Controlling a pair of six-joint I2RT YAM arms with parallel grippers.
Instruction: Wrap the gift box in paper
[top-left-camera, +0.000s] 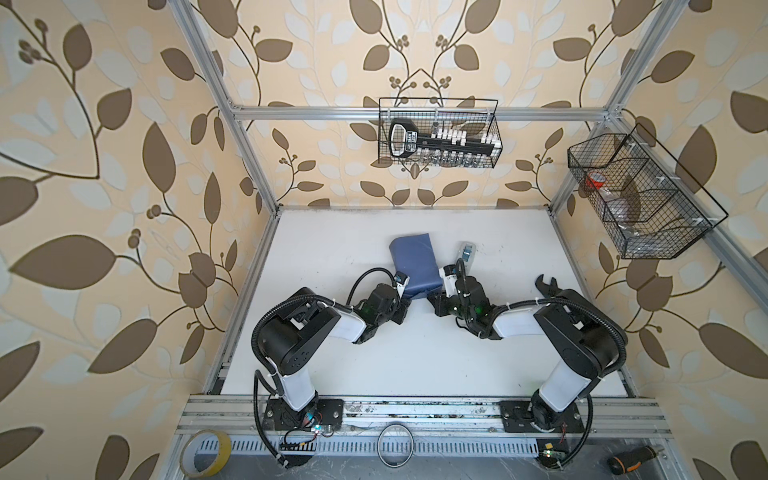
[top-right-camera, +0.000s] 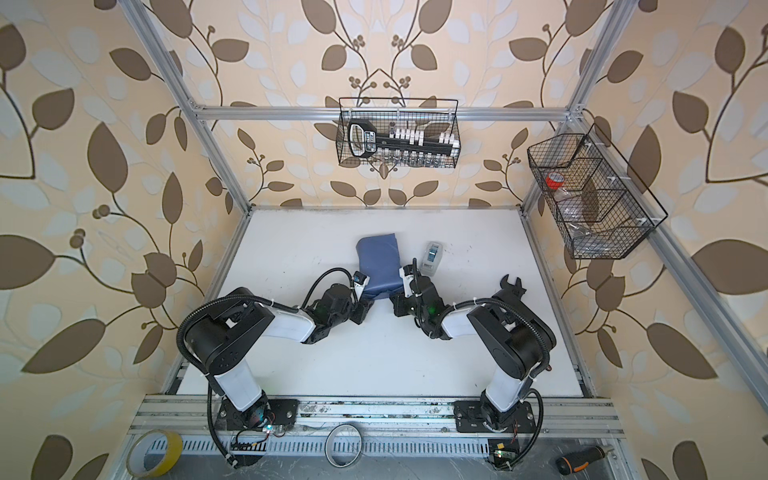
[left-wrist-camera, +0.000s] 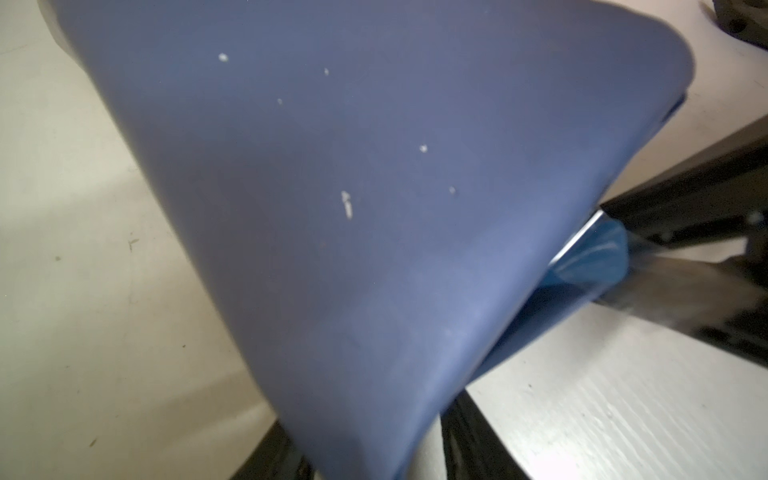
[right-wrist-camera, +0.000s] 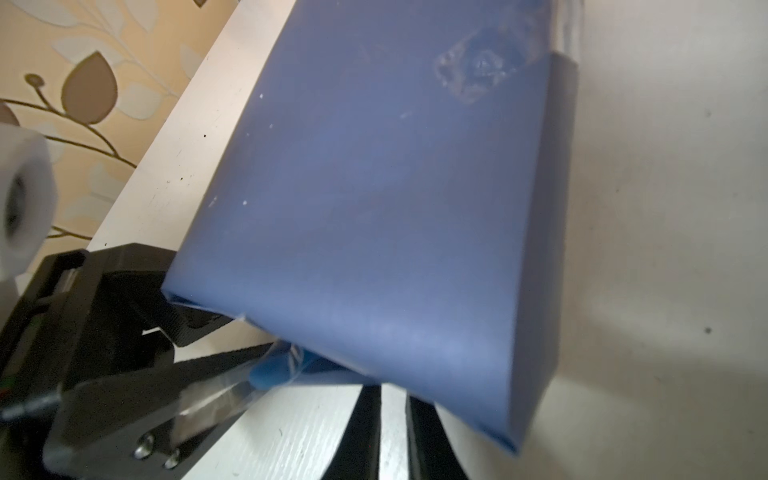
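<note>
My left tool (right-wrist-camera: 245, 336) clamps the near end of the paper (top-left-camera: 413, 266), a slate-blue parcel in the middle of the table (top-left-camera: 415, 365). My right tool (left-wrist-camera: 606, 237) pinches a light-blue flap there.

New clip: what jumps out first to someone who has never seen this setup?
A slate-blue parcel, the paper folded round something flat, lies in the middle of the white table in both top views, with the left claw and right claw meeting at its near end. A small grey tape dispenser sits just right of it. Behind are leaf wallpaper and a wire basket on the back rail.
</note>
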